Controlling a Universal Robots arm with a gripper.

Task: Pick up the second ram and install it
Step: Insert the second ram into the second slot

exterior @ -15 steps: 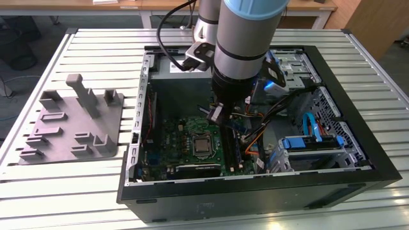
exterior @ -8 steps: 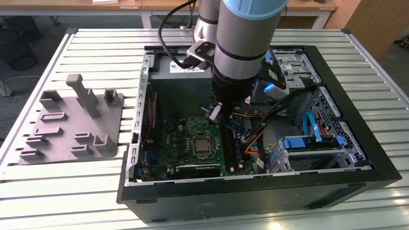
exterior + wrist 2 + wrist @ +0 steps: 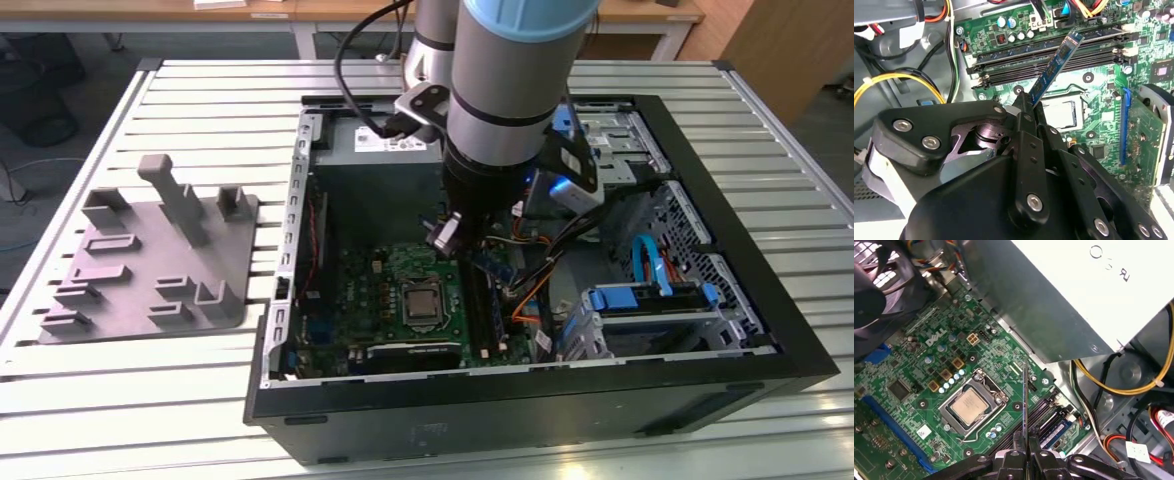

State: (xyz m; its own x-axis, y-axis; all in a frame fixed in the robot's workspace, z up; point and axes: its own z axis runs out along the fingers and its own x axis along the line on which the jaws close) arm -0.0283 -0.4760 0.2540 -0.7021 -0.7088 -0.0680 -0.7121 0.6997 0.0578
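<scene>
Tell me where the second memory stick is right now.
In the second wrist view the memory stick is clamped in the pincer, tilted over the long black slots near the processor socket, inside the computer case.

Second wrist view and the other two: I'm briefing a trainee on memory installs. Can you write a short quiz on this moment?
1. True or false: the gripper is shut on the second ram.
2. Multiple choice: the stick is held over A) the motherboard, B) the grey tray outside the case, C) the drive cage.
3. Short answer: is the stick seated in a memory slot?

Key: 1 true. 2 A. 3 No, it is held in the air above the board.
</scene>
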